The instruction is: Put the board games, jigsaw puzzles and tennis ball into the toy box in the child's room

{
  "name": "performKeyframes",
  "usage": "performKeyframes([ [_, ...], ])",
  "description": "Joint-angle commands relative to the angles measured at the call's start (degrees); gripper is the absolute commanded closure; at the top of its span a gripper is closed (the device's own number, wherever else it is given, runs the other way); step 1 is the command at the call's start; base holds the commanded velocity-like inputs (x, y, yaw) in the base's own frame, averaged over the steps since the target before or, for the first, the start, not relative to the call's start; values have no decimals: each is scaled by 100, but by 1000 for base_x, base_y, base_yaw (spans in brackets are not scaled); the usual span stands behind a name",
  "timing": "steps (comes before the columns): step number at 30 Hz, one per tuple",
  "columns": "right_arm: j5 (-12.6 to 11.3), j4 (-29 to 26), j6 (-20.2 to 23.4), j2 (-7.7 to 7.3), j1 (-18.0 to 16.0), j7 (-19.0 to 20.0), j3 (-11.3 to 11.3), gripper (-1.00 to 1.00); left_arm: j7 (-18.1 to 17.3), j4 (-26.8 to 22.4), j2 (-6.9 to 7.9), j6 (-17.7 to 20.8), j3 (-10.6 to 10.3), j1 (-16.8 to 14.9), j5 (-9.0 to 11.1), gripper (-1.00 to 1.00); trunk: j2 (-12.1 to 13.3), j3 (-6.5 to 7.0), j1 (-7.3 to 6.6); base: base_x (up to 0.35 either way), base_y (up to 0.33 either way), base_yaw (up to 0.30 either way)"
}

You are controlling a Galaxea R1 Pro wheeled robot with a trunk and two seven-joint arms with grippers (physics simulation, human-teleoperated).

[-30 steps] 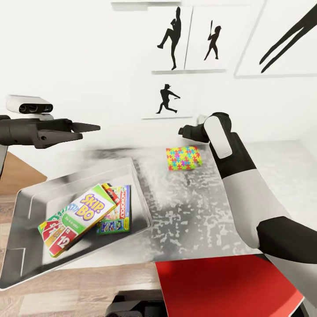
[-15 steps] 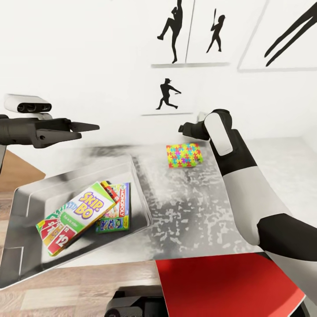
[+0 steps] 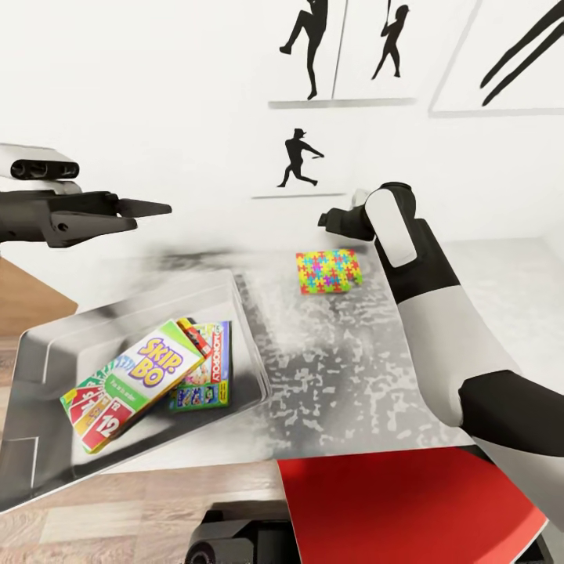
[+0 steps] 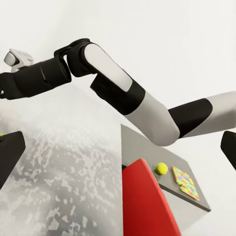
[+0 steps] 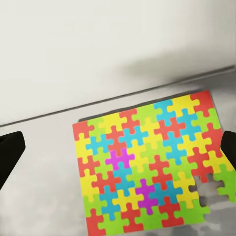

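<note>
While the right gripper [image 3: 325, 222] hangs with jaws spread just above a thin multicoloured jigsaw puzzle board [image 3: 328, 271] lying flat on the mottled light grey tabletop [image 3: 345, 368], the left gripper [image 3: 149, 208] hovers open over the see-through greyish plastic toy box [image 3: 251, 345]. Inside lie the yellow-red-green Skip-Bo box [image 3: 129, 384] and a green-edged game box [image 3: 205, 377]. On a lower grey section sit a small yellow-green ball [image 4: 161, 168] and a second puzzle board [image 4: 186, 182].

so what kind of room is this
Likely a child's bedroom or playroom: baseball-player silhouette pictures on the white wall, a jigsaw puzzle on the grey table, and board games in a clear toy box.
</note>
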Motion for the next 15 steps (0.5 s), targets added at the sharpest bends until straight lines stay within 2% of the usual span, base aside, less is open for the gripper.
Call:
performKeyframes([
  [1,-56,9,5,2,-17,-60,7,-100,-12,2,8,60,-11,-67,17,-100,-10,-18,3,0,0,0],
  [15,-48,29,-7,-2,-47,-54,0,-100,-12,2,35,60,-12,-377,18,-100,-10,-150,3,0,0,0],
])
